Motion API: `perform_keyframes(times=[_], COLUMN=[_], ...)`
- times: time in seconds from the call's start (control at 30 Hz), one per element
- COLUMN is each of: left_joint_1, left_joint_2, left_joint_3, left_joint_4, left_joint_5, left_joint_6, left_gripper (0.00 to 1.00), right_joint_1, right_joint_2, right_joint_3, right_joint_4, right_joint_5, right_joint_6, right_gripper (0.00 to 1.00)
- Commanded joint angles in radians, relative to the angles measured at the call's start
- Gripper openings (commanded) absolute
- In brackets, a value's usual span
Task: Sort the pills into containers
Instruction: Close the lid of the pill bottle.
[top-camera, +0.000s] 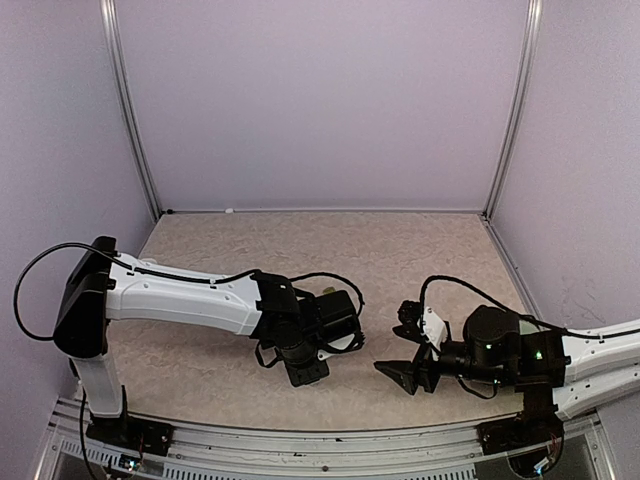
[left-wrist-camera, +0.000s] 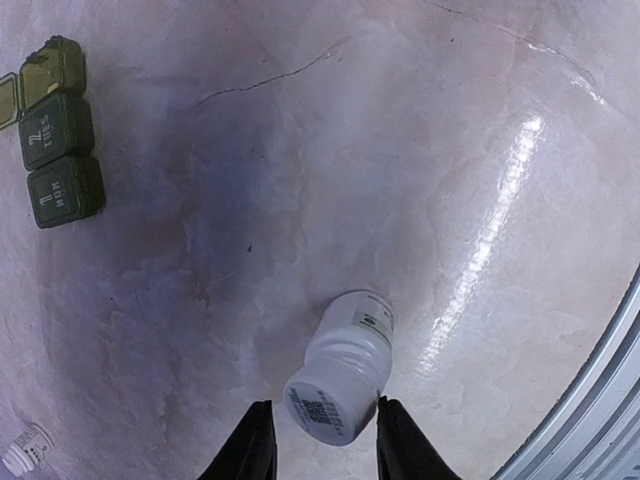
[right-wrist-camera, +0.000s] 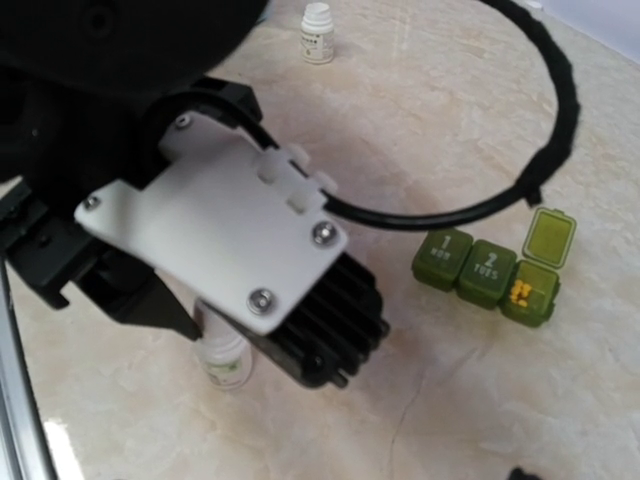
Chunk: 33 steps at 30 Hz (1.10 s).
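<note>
Fingers (left-wrist-camera: 247, 445) straddle 1 of 2 bottles (left-wrist-camera: 340, 380); pill-box (left-wrist-camera: 58, 130) has 3 compartments.

I read "1 MON" and "2 TUES" on two lids of the pill box (right-wrist-camera: 487, 270). The print on the bottle (left-wrist-camera: 340, 375) label is too small for me to read.

I count two robot arms: the left arm (top-camera: 180, 295) and the right arm (top-camera: 600, 355). There is one pill-box strip (right-wrist-camera: 487, 272) with three compartments. Two are closed, and one open compartment (right-wrist-camera: 537, 310) has its lid (right-wrist-camera: 550, 236) up. The yellow pills (right-wrist-camera: 520, 291) inside it are a few, too small to count. There are two white bottles: one bottle (left-wrist-camera: 340, 368) near the front edge of the desk, and a second bottle (left-wrist-camera: 25, 450).
</note>
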Motion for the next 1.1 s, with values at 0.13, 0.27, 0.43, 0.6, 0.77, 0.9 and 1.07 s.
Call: perform_keyframes(times=[0.13, 0.27, 0.43, 0.6, 0.77, 0.9, 1.07], left_joint_1=[0.005, 0.005, 0.005, 0.006, 0.026, 0.049, 0.088], left_joint_2=[0.011, 0.005, -0.008, -0.039, -0.101, -0.163, -0.226], left_joint_3=[0.010, 0.012, 0.012, 0.003, -0.029, -0.062, -0.130], left_joint_4=[-0.003, -0.001, 0.010, 0.040, 0.080, 0.122, 0.185], left_joint_5=[-0.016, -0.013, 0.019, 0.056, 0.059, 0.073, 0.056], left_joint_6=[-0.001, 0.001, 0.009, 0.012, -0.001, -0.019, -0.060], left_gripper=[0.36, 0.40, 0.43, 0.49, 0.56, 0.61, 0.63], right_joint_1=[-0.007, -0.007, -0.007, -0.007, -0.006, -0.007, -0.007], right_joint_2=[0.008, 0.016, 0.023, 0.019, -0.035, -0.089, -0.048], right_joint_3=[0.039, 0.043, 0.046, 0.036, -0.026, -0.102, -0.140], right_joint_4=[0.000, 0.000, 0.000, 0.007, 0.083, 0.163, 0.230], right_joint_5=[-0.009, -0.008, -0.007, -0.007, -0.022, -0.020, -0.044], right_joint_6=[-0.010, -0.014, -0.016, -0.011, -0.013, -0.018, -0.015], right_gripper=[0.79, 0.80, 0.80, 0.82, 0.88, 0.93, 0.93])
